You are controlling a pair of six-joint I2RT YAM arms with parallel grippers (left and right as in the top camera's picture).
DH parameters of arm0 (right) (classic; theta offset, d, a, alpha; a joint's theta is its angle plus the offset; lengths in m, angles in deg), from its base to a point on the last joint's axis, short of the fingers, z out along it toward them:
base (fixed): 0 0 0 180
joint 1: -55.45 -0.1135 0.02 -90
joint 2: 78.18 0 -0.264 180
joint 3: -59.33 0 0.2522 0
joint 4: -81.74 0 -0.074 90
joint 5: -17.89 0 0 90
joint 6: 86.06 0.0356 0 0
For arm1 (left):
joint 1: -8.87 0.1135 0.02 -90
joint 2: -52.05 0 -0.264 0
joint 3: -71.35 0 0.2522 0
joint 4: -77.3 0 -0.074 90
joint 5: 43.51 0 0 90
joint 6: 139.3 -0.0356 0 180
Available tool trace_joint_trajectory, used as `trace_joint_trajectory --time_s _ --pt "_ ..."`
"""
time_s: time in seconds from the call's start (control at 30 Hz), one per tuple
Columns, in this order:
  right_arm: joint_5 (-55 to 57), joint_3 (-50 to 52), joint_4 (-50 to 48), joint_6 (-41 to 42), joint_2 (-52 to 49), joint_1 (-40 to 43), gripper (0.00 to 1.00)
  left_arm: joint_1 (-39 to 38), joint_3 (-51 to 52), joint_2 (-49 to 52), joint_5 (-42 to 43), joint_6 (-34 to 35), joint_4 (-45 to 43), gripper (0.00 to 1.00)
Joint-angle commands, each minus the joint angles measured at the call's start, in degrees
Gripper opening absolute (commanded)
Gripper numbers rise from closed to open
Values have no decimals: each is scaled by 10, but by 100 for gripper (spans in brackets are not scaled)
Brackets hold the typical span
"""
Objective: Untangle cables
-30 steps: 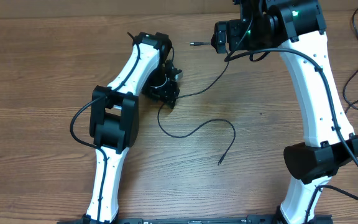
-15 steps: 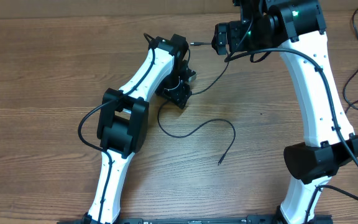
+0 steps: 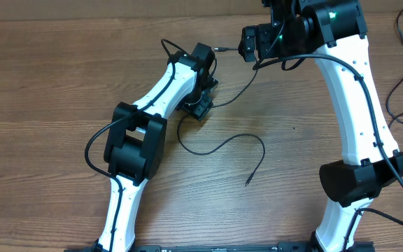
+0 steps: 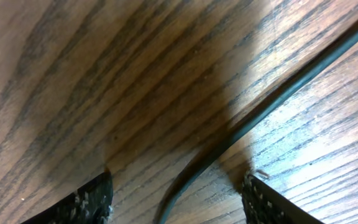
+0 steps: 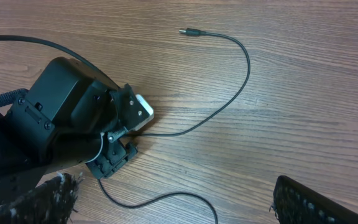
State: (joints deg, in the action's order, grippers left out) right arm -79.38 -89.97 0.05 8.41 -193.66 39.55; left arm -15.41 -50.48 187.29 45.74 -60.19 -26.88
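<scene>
One thin black cable (image 3: 224,143) lies on the wooden table. It runs from a silver plug (image 3: 220,50) at the back, past my left gripper, and curls to a free end (image 3: 248,183) at the front. My left gripper (image 3: 200,107) is low over it and open. In the left wrist view the cable (image 4: 278,93) passes between the two fingers (image 4: 86,202) without touching them. My right gripper (image 5: 173,205) hangs open high above the table with nothing in it. It looks down on the cable (image 5: 241,81), the plug (image 5: 188,31) and my left gripper (image 5: 112,155).
More thin black cords (image 3: 401,66) lie along the table's far right edge, beyond the right arm (image 3: 359,105). The left arm (image 3: 142,133) stretches diagonally across the left middle. Bare wood (image 3: 47,84) shows on the left.
My left arm has swung to the right and slightly back, bringing its gripper further along the cable. The right arm and the cable have not moved.
</scene>
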Motion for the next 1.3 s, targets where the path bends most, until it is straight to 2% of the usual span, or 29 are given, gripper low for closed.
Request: trace_joint_trajectory --time_s 0.0,0.23,0.27,0.3,0.33,0.43,0.6,0.77,0.93,1.27 --pt "-3 -5 -2 -3 2 -2 100 7 48 79 17 10 -2 67" --pt "-3 -5 -2 -3 2 -2 100 4 49 79 53 4 -13 64" --pt "-3 -5 -2 -3 2 -2 100 4 49 79 53 2 -13 56" --pt "-3 -5 -2 -3 2 -2 100 3 49 79 53 1 -13 28" --pt "-3 -5 -2 -3 2 -2 100 3 49 79 53 0 -13 6" --pt "-3 -5 -2 -3 2 -2 100 -1 52 79 62 -34 -13 4" --pt "-3 -5 -1 -3 2 -2 100 -2 59 79 69 -35 -12 4" --pt "-3 -5 1 -5 2 -2 100 4 22 71 144 -28 20 4" --pt "-3 -5 -4 -5 2 -2 100 28 -77 69 195 -28 92 4" --pt "-3 -5 -4 -5 2 -2 100 75 -323 67 202 -28 245 4"
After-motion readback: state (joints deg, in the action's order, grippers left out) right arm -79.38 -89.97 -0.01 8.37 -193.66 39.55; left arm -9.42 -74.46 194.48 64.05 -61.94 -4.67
